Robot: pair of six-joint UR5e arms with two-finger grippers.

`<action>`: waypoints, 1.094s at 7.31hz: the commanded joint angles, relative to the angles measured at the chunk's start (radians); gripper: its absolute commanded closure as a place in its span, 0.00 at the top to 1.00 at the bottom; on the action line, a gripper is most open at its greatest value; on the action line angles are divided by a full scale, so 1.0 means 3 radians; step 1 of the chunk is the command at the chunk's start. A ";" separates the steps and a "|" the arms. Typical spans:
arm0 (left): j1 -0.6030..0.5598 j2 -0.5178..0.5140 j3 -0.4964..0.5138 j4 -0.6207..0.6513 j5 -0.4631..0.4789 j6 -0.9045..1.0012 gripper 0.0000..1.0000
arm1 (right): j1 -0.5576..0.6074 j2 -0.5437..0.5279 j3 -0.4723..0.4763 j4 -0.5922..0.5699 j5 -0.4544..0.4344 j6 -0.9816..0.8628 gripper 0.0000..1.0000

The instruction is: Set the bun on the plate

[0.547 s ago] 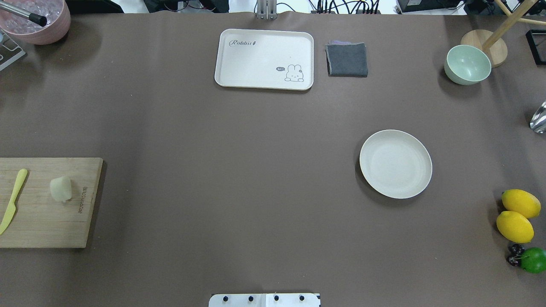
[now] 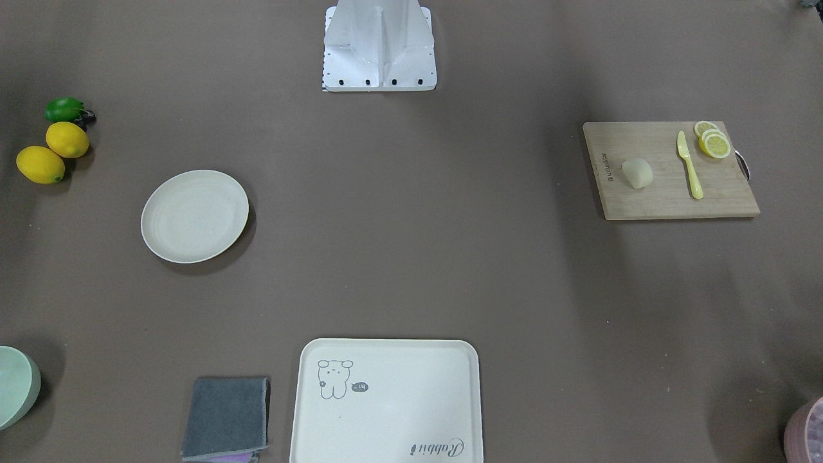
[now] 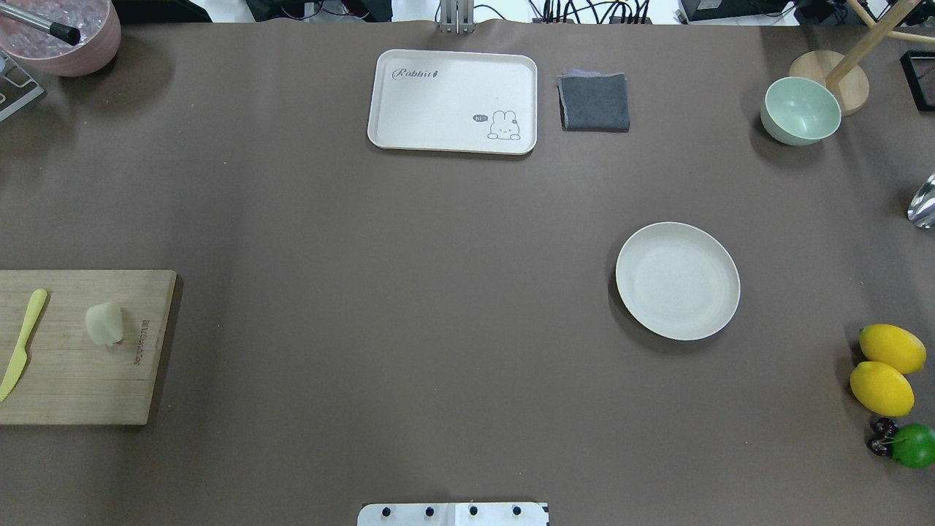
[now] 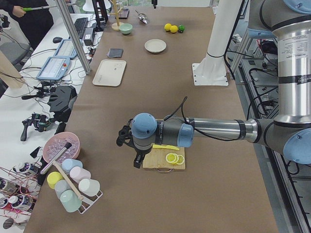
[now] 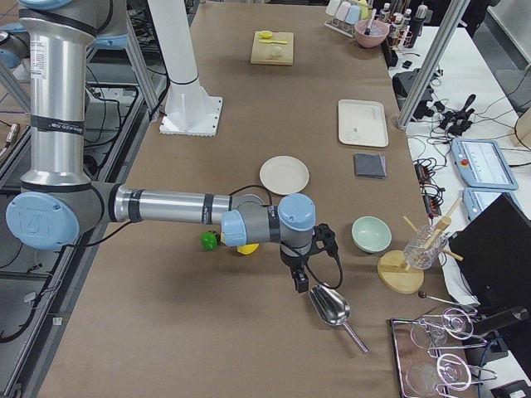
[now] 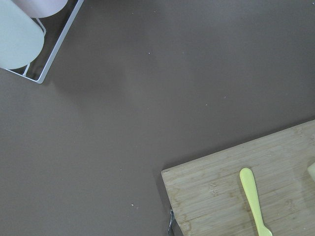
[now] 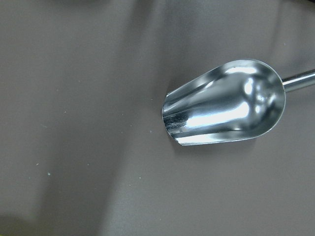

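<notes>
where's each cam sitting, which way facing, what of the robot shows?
Front-facing: across table, facing robot, steeply down; base only.
Overhead: behind robot, forward-down; base edge only.
Exterior left: table's left end; left arm near.
Exterior right: right end; right arm near.
Left wrist: down on cutting board corner; no body.
Right wrist: down on scoop; no body.
Shared: front-facing and overhead both show bun, plate.

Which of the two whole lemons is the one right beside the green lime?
The nearer lemon, the one closer to the robot's side. The lime sits just beside it. The other lemon lies beyond, with the first lemon between it and the lime.
</notes>
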 commanded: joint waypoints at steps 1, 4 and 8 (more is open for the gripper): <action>-0.0047 0.0217 -0.0016 -0.0053 0.0002 0.0019 0.98 | 0.0000 0.0028 0.0013 0.0002 0.0006 0.0006 1.00; -0.0226 0.0330 -0.0189 -0.0156 0.0382 -0.0016 0.98 | 0.0005 -0.0139 0.0125 -0.0003 0.0154 -0.0004 1.00; -0.0216 0.0310 -0.0205 -0.0140 0.0184 -0.0341 0.98 | 0.0056 -0.0334 0.0228 0.0002 0.0241 -0.0035 1.00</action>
